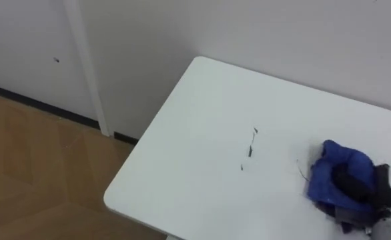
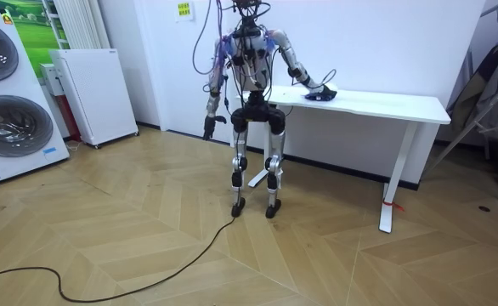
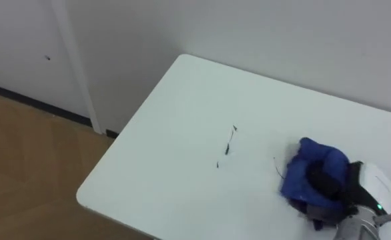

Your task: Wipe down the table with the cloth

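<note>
The right robot hand (image 1: 360, 189) is clenched on a blue cloth (image 1: 335, 167), its dark fingers sunk into the folds, and it presses the bundle onto the white surface (image 1: 202, 120) at the lower right of the eye views. The cloth is soft and thick, bunched into a rounded lump rather than spread flat, so only its underside meets the top.

The move ahead turns on the marks (image 1: 251, 148). They are a few thin, dark, broken strokes near the middle of the surface. They lie to the left of the cloth and slightly farther from the robot, apart from it with bare top between. Their long axis runs roughly near-to-far with a slight slant, so a leftward sweep would cross them rather than run along them. A finer hair-like line sits just beside the cloth's left edge.

The right arm is plainly the nearer one. In the room view the robot stands at the end of the surface on that view's left, with this arm reaching over the top. The left robot hand (image 2: 207, 131) hangs at its side, well away from the work, and it is open.

The surface is smooth, matte and hard, with a rounded corner near the wall (image 1: 135, 60). The cloth should glide easily on it. Judging by the marks, the wiping is not yet done here.
</note>
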